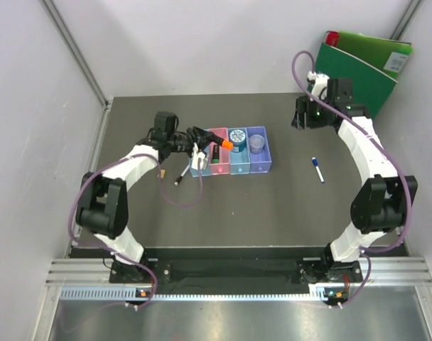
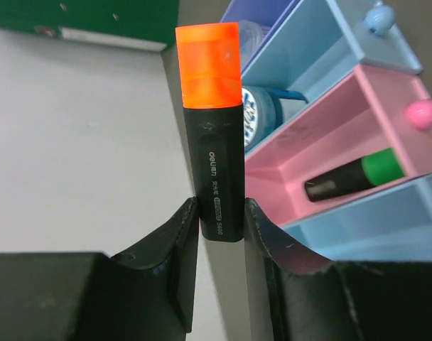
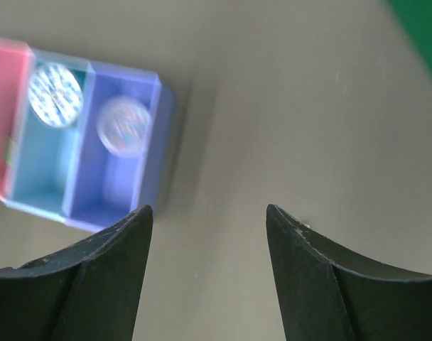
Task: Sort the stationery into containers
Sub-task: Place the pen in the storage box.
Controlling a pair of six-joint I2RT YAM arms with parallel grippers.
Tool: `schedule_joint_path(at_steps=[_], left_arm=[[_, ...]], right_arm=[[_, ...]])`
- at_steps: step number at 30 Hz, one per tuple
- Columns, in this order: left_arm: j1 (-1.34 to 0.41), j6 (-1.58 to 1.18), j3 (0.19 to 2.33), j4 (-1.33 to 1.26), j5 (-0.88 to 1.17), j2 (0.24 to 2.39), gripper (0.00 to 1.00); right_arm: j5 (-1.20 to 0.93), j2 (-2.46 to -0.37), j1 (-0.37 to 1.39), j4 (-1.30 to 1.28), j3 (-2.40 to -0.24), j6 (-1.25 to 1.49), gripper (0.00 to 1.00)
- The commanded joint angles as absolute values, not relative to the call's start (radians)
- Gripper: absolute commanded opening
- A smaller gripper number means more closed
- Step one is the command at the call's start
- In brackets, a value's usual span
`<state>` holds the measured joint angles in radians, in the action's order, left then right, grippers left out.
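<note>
Currently, nearest the arm bases at the bottom of the top view, the dark surface (image 1: pixel 273 213) carries two loose pens. A thin white pen (image 1: pixel 180 177) lies left of centre, just beside the lower left corner of the bin row. A blue-capped pen (image 1: pixel 318 170) lies right of centre, well apart from the bins. Farther up, at centre frame, stands the row of four joined bins (image 1: pixel 239 169), ordered left to right as light blue, pink, light blue, purple. The left pincer (image 1: pixel 207 144) reaches in from the left across the row's left end and is clamped on the black body of the orange-capped marker (image 1: pixel 226 144). The cap of this marker appears over the pink bin (image 1: pixel 219 165). In the left wrist view, both fingers (image 2: pixel 184 270) press the lower end of the marker body, with the cap at the top of the frame. At the right of that frame, the green-capped marker (image 2: pixel 354 176) lies inside the pink bin. The tape roll (image 1: pixel 237 136) sits in the second light blue bin, and a round pale item (image 1: pixel 256 143) sits in the purple bin (image 1: pixel 258 165). The blurred right wrist view shows both at its upper left. The right pincer (image 1: pixel 300 119) hangs at the upper right of the top view, well apart from the bins, spread wide and gripping nothing. Farthest back, the green binder (image 1: pixel 362 67) leans in the upper right corner.
</note>
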<state>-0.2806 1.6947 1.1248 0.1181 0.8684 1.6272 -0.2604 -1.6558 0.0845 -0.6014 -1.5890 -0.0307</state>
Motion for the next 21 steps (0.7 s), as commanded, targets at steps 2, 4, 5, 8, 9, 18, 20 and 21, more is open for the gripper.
schedule_joint_path(at_steps=[2,4,5,8,9,18,20,21], left_arm=[[-0.284,1.971,1.247,0.009,1.046,1.735,0.0],[-0.284,2.028,1.298,0.024,1.068,1.782,0.0],[-0.284,2.077,1.314,0.037,1.071,1.796,0.0],[-0.279,2.222,1.367,0.09,1.103,1.838,0.0],[-0.278,2.267,1.391,0.147,1.109,1.847,0.0],[-0.253,2.663,1.505,0.544,1.072,1.913,0.0],[-0.249,2.663,1.511,0.583,1.059,1.91,0.0],[-0.247,2.663,1.509,0.591,1.051,1.907,0.0]], right_arm=[[-0.33,-1.629,0.046,-0.672,-1.493,-0.176,0.65],[-0.347,-1.631,0.044,-0.672,-1.47,-0.187,0.65],[-0.365,-1.632,0.044,-0.673,-1.448,-0.193,0.65],[-0.393,-1.647,0.046,-0.667,-1.414,-0.19,0.65],[-0.397,-1.652,0.045,-0.661,-1.405,-0.187,0.65],[-0.44,-1.658,0.006,-0.629,-1.358,-0.164,0.65],[-0.443,-1.657,0.008,-0.624,-1.341,-0.169,0.65],[-0.443,-1.652,-0.024,-0.623,-1.335,-0.172,0.65]])
